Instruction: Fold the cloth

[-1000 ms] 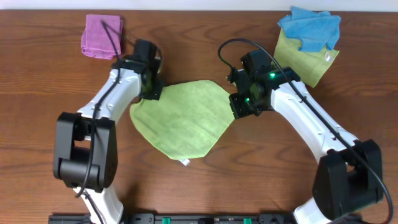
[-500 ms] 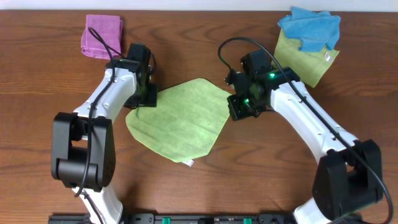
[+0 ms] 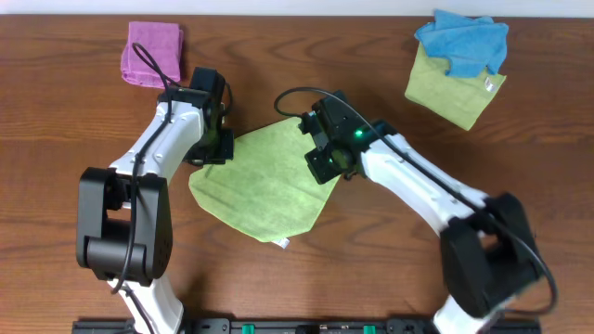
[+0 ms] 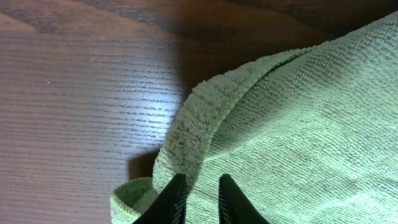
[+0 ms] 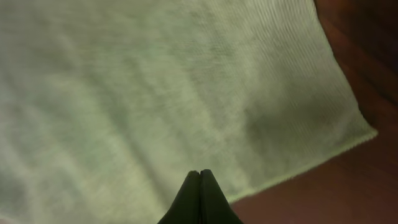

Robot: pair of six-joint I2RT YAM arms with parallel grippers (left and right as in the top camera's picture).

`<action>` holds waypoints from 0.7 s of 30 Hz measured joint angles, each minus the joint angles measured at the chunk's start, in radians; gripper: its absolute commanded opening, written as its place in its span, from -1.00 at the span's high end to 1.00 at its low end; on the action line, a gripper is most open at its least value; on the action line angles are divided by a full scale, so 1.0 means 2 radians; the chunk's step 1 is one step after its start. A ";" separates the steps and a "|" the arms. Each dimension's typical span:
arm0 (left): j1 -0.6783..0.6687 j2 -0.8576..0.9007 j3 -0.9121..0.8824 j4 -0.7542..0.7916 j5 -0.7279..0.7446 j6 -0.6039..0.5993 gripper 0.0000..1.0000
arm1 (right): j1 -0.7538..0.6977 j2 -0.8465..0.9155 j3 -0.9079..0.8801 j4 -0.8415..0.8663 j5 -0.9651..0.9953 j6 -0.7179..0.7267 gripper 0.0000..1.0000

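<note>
The lime-green cloth [image 3: 264, 181] lies spread flat in the middle of the table, its white tag [image 3: 277, 243] at the near corner. My left gripper [image 3: 218, 148] is at the cloth's left corner. In the left wrist view its fingers [image 4: 176, 194] stand a narrow gap apart, with the rolled cloth edge [image 4: 199, 112] running down between them, so the left gripper [image 4: 199, 186] is part open at that edge. My right gripper [image 3: 322, 167] hangs over the cloth's right part. In the right wrist view the right gripper [image 5: 199, 173] is shut, nothing between its tips, and the cloth [image 5: 155, 93] lies below.
A folded pink cloth [image 3: 151, 53] lies at the back left. A blue cloth [image 3: 462, 42] is heaped on a duller yellow-green cloth [image 3: 455, 93] at the back right. Bare wooden table [image 3: 83, 121] surrounds the lime cloth.
The left gripper opened slightly at the cloth's left corner. The right arm swung left from the cloth's right corner to above the cloth. The cloth slid slightly left.
</note>
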 measured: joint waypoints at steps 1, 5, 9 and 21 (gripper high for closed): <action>0.000 0.000 0.000 0.000 0.000 0.000 0.61 | -0.002 0.012 0.000 0.006 0.003 0.000 0.97; 0.000 0.000 0.000 0.000 0.000 0.000 0.58 | -0.013 0.045 -0.003 0.025 0.011 0.002 0.97; 0.000 0.000 0.000 0.000 0.000 0.000 0.58 | -0.021 0.049 -0.004 0.035 0.013 0.004 0.97; 0.000 0.000 0.000 -0.006 0.000 -0.016 0.88 | -0.031 0.069 -0.003 0.049 0.019 0.004 0.97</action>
